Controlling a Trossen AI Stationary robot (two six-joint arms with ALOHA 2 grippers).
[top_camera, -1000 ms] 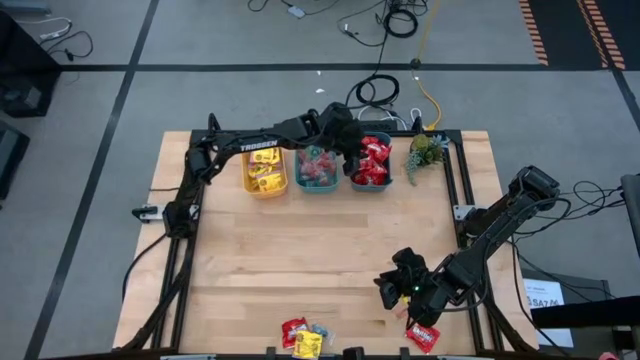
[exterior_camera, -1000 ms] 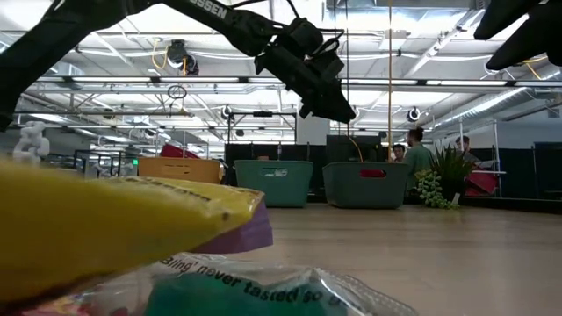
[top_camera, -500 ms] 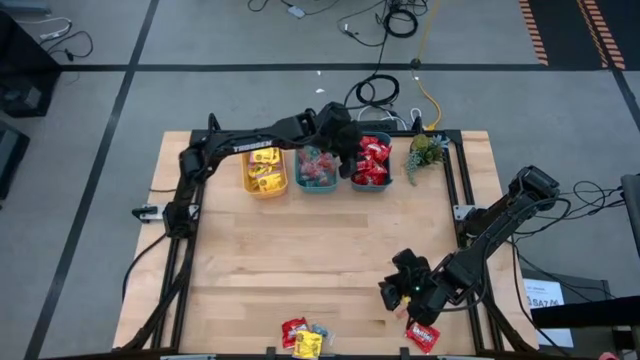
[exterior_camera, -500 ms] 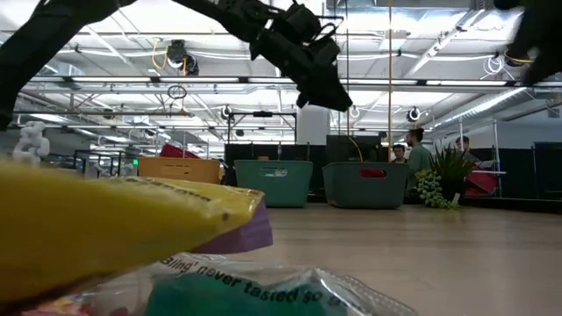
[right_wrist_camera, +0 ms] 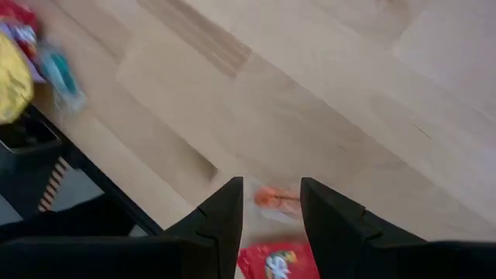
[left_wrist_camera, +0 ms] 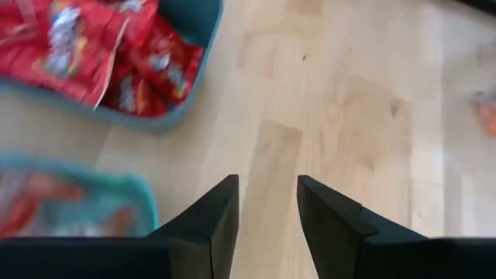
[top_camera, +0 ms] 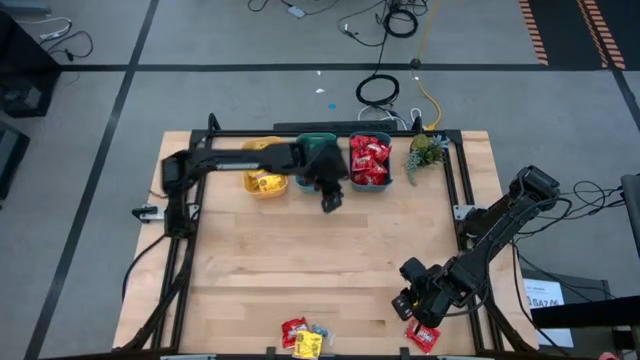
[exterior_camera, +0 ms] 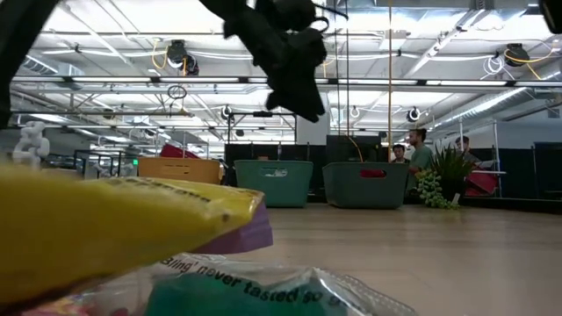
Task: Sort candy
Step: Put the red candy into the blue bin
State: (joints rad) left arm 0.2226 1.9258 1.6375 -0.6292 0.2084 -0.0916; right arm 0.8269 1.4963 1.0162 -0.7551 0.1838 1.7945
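My left gripper (top_camera: 331, 199) hangs just near of the bins, fingers (left_wrist_camera: 221, 225) parted with bare wood between them, holding nothing. My right gripper (top_camera: 408, 301) sits low at the near right edge, fingers (right_wrist_camera: 225, 221) also apart and empty, a small orange piece (right_wrist_camera: 273, 200) showing between them. A red packet (top_camera: 422, 337) lies just nearer. More candy (top_camera: 305, 338) clusters at the near edge. The far right teal bin (top_camera: 369, 183) holds red packets.

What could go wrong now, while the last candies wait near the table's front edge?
The red packet below the right gripper lies close to the table's front edge; a clumsy grasp might push it off. The small pile mixes colours, so the empty left gripper may pinch two candies together.
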